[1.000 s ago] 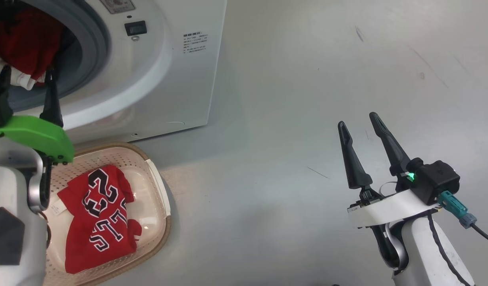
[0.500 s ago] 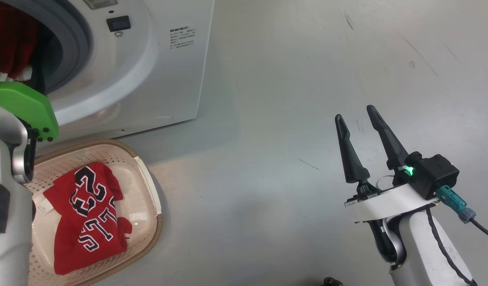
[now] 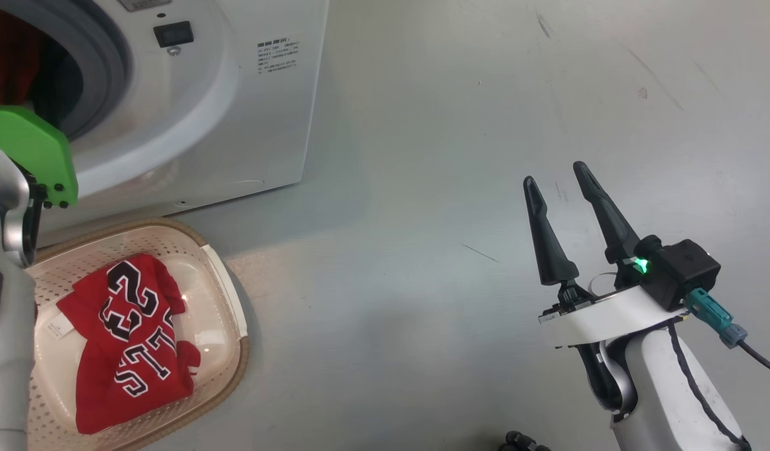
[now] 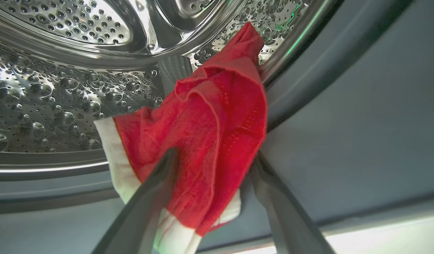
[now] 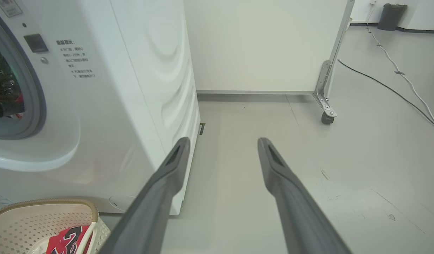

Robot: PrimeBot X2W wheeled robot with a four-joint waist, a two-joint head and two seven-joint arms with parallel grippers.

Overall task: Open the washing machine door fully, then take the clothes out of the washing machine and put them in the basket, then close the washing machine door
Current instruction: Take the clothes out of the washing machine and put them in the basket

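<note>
The white washing machine (image 3: 259, 125) stands at the upper left with its round opening bare; the door is out of view. Inside the steel drum (image 4: 61, 88) a red garment with white trim (image 4: 209, 116) hangs over the grey seal. My left gripper (image 4: 214, 155) is open, one finger on each side of that cloth. In the head view my left arm's green wrist (image 3: 27, 150) reaches into the opening. The cream basket (image 3: 244, 369) sits on the floor below the machine, holding a red jersey (image 3: 128, 338). My right gripper (image 3: 554, 174) is open and empty over the floor.
In the right wrist view the machine's side (image 5: 132, 106) is left of my open right gripper (image 5: 223, 141). The basket's rim (image 5: 43, 204) is at the lower left. Beyond stand a white partition on a castor (image 5: 326, 118), cables (image 5: 397, 70) and a dark bin (image 5: 390, 16).
The head camera has shifted. My left arm has pushed further into the drum opening, so its fingers no longer show in the head view. The right arm holds its pose.
</note>
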